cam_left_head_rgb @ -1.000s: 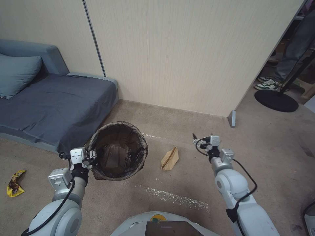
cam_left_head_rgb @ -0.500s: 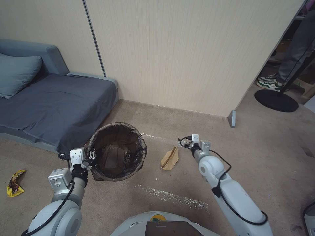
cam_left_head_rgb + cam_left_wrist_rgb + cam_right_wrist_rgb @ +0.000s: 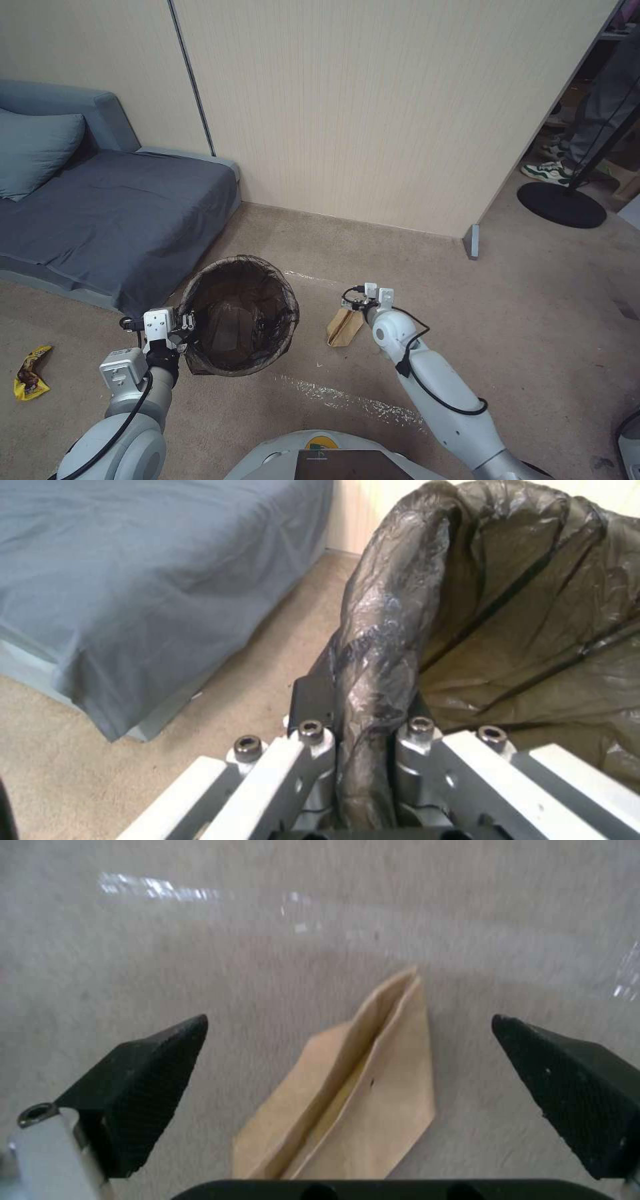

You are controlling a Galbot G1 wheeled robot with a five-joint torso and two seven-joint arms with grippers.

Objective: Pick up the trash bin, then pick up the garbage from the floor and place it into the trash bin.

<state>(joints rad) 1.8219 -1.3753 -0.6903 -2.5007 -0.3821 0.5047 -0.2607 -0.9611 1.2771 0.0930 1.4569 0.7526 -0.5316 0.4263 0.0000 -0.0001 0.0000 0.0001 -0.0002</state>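
Brown bag [image 3: 347, 1090] lay flat on the carpet [image 3: 533, 313] beside the bin [image 3: 240, 313]. My right gripper [image 3: 350, 1090] had swung in from the right and hung over it, jaws wide. My left gripper [image 3: 363, 740] stayed clamped on the bin's rim.

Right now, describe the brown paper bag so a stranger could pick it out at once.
Start at the trash bin held by the left gripper beside the sofa. On the carpet just right lies the brown paper bag, under the open right gripper. It is flat, folded and tan, unlike the yellow wrapper.
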